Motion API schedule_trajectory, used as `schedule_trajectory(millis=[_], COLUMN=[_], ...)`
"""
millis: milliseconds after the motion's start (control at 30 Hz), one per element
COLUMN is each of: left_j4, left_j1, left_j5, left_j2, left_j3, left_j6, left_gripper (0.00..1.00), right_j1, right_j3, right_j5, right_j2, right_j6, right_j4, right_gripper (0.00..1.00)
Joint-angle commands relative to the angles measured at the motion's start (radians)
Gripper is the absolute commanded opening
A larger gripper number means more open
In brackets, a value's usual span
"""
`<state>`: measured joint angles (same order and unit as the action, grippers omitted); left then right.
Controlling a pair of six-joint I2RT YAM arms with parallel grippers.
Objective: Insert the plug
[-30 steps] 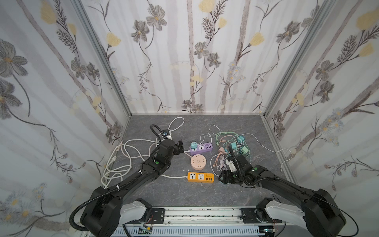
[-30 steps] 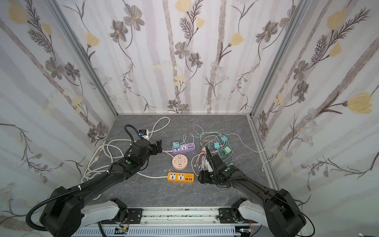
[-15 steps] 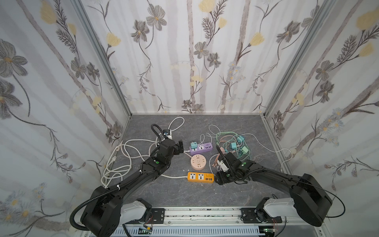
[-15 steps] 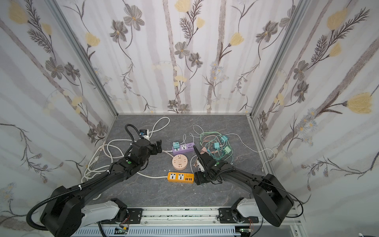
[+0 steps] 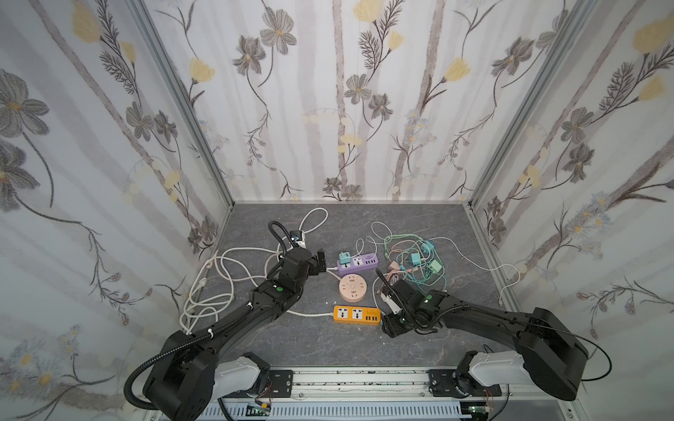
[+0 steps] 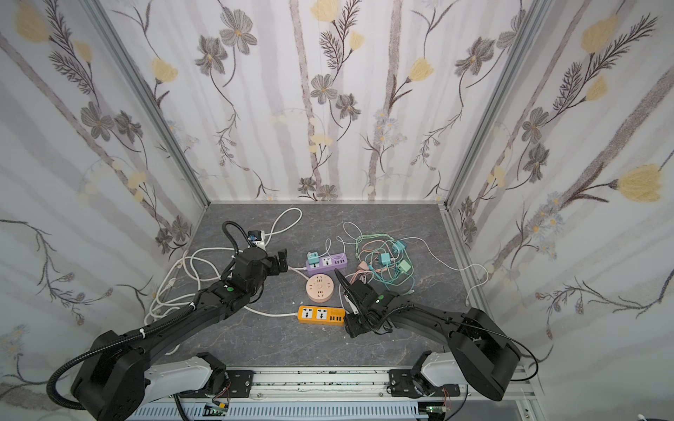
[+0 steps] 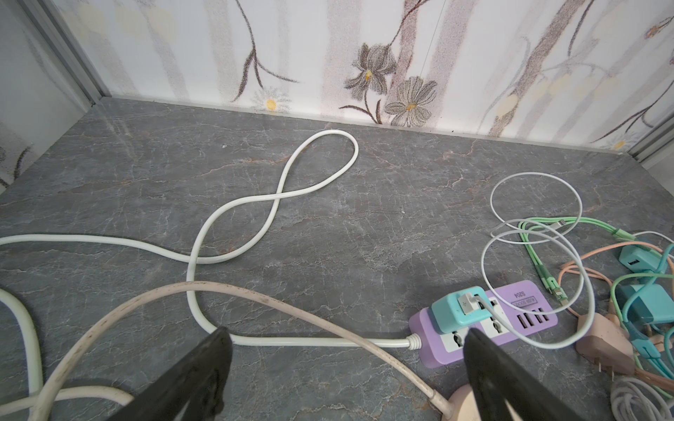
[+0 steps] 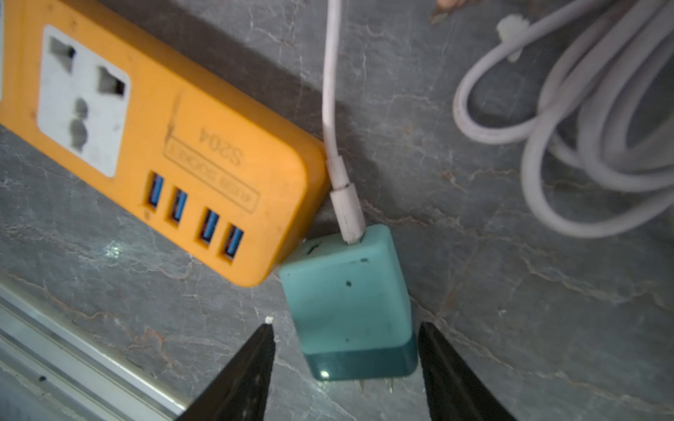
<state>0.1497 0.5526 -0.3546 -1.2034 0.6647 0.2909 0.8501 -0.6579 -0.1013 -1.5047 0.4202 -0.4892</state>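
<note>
Pick-up step: the right gripper [image 8: 344, 326], jaws apart, straddles the teal plug [image 8: 346, 291] lying flat beside the end of the orange power strip [image 8: 182, 145] — not yet gripped — so next it should close squarely, then lift.

This is a staged robot test booth, not a lived-in room. Flowered wallpaper [image 5: 339, 109] covers three upright panels joined by bare metal posts [image 5: 184, 109] at the back corners. A grey marble-look tabletop [image 5: 401, 218] fills the middle, and a metal rail [image 5: 357, 379] runs along the lower edge in both top views.
</note>
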Motion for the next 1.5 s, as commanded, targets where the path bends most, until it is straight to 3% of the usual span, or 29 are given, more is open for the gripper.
schedule_trajectory(millis=[0,433,700,967,1100,1200,1333,1467], left_j4=[0.016,-0.011,-0.04,-0.133,-0.161,-0.18,-0.256,-0.177], left_j1=[-0.001,-0.006,-0.026,-0.034,-0.034,-0.034,-0.024,-0.017], left_j5=[-0.018,-0.008,0.015,0.019,0.02,0.098,0.252,0.455], left_j2=[0.002,0.016,0.04,0.044,0.047,0.04,0.001,-0.004], left_j3=[-0.005,-0.008,-0.009,0.012,0.015,0.037,0.134,0.173], left_j6=[0.002,0.001,0.054,0.096,0.138,0.138,0.114,0.146], left_gripper=[1.0,1.0,1.0,1.0,1.0,1.0,1.0,1.0], right_j1=[0.024,0.089,0.099,0.113,0.118,0.118,0.119,0.118], right_j3=[-0.026,-0.139,-0.176,-0.184,-0.145,-0.108,-0.09,-0.085], right_j5=[0.064,0.155,0.105,0.097,0.14,0.211,0.333,0.407], right_j2=[-0.022,-0.138,-0.189,-0.257,-0.185,-0.057,0.153,0.289], right_j6=[-0.002,0.022,0.001,0.023,0.045,0.072,0.051,-0.053], right_j4=[-0.003,-0.136,-0.163,-0.168,-0.145,-0.153,-0.132,0.049], right_gripper=[0.64,0.54,0.52,0.42,0.31,0.27,0.27,0.28])
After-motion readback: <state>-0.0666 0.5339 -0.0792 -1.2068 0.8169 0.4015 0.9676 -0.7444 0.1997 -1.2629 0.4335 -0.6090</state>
